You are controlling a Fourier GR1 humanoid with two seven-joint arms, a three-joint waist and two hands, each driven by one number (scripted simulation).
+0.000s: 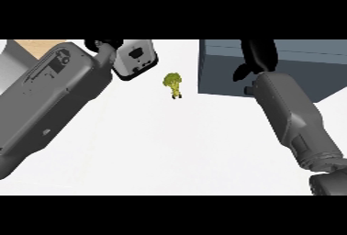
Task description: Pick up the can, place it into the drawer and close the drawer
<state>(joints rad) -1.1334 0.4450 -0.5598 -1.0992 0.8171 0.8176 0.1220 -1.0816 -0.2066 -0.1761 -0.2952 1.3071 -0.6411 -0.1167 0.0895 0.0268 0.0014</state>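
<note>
Reaching right hand over drawer; fingers are hanging downward, whether curled or holding something you cannot tell. Can is not showing anywhere, maybe hidden by hand or already inside. Left hand is mostly hidden at top, fingers unclear. Broccoli is lying near drawer: be keeping forearm away while pushing drawer shut.

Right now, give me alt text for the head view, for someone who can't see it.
The robot's right hand reaches over a blue-grey drawer unit at the upper right of a white counter. The left hand sits at the upper left, mostly hidden beside a white-and-black object. A small piece of broccoli lies between the forearms; no can is visible.
</note>
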